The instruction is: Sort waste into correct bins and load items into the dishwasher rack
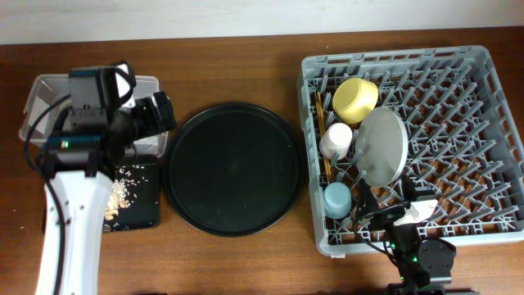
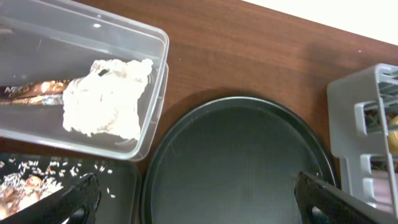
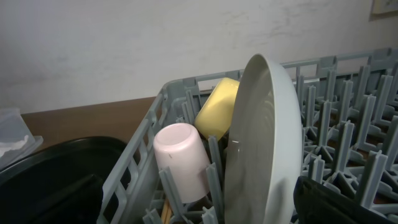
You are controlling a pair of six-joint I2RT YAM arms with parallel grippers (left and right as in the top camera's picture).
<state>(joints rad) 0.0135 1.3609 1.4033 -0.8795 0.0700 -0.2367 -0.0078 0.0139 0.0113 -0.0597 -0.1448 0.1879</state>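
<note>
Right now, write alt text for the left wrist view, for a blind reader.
A clear plastic box, upper left, holds a crumpled white napkin and a gold-brown wrapper. Below it a flat black tray carries food scraps; a round black tray fills the centre, a corner of the grey rack at right. The left gripper is open.

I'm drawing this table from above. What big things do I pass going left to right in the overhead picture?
clear plastic box → round black tray → grey dishwasher rack
</note>
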